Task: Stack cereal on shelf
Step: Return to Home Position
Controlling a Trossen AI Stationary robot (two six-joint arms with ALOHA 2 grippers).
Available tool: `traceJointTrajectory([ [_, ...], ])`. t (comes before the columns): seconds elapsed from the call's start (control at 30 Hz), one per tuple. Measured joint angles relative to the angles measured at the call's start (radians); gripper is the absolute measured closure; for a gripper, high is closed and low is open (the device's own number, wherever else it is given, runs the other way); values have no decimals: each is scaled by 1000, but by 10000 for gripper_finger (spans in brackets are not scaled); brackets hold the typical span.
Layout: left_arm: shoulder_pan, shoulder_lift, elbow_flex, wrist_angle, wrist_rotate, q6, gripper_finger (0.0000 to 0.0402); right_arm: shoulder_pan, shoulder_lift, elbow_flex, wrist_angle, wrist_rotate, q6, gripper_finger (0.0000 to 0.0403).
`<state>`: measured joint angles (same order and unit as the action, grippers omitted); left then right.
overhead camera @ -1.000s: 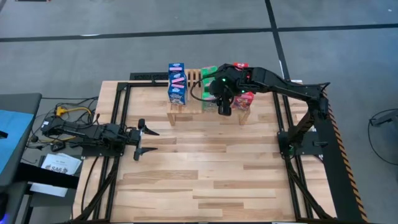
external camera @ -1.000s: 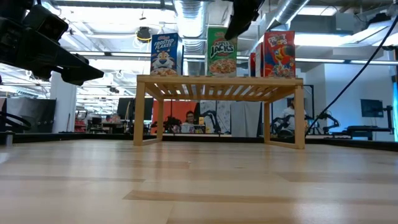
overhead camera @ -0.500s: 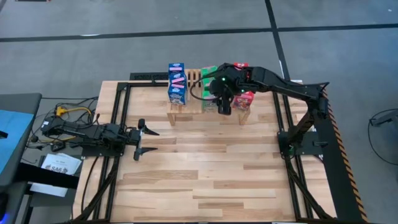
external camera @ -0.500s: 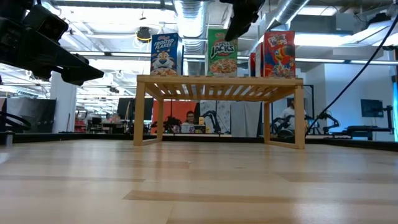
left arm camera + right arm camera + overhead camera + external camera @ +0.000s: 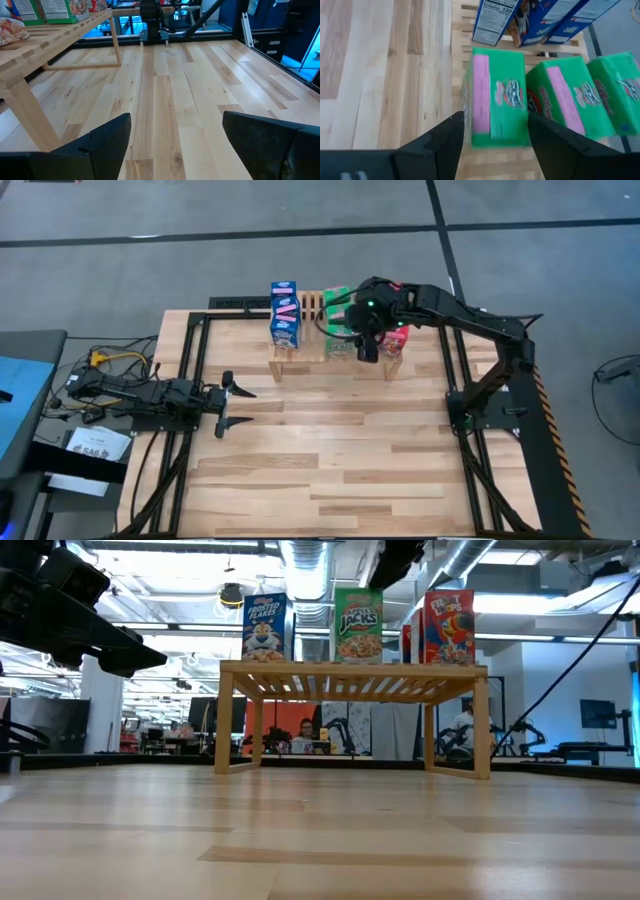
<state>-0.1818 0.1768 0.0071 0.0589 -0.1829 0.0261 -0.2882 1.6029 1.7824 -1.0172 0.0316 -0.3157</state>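
Lifted and shifted a little toward the red end of the shelf, the right pincer had cleared the front green box, whose printed face showed whole in the low view. It hung above that box with its fingers spread apart and nothing between them.

Three green boxes stood upright in one row on the slats, one behind another and close together. Beside them toward the left arm's end stood the blue boxes; at least two could be counted from the right wrist view. The red boxes stood at the other end, one at the front and the edge of another behind it, with the arm hiding the rest from above.

The left pincer waited low over the counter near its left edge, well apart from the shelf, fingers wide and empty.
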Motion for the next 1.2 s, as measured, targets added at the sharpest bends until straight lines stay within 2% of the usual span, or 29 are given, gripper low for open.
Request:
traceJointTrajectory([
  [0.3,0,0,0,0,0,0,95,33,-126,-10,-2,-6,-23,158],
  [0.4,0,0,0,0,0,0,95,46,-207,-78,14,-53,-23,158],
  [0.53,0,0,0,0,0,0,95,44,-358,-280,148,-189,1,158],
  [0.9,0,0,0,0,0,0,95,90,-845,-849,556,-190,141,158],
  [1.1,0,0,0,0,0,0,95,105,-1043,-1122,782,-185,196,158],
  [1.2,0,0,0,0,0,0,95,104,-1110,-1232,840,-181,231,158],
])
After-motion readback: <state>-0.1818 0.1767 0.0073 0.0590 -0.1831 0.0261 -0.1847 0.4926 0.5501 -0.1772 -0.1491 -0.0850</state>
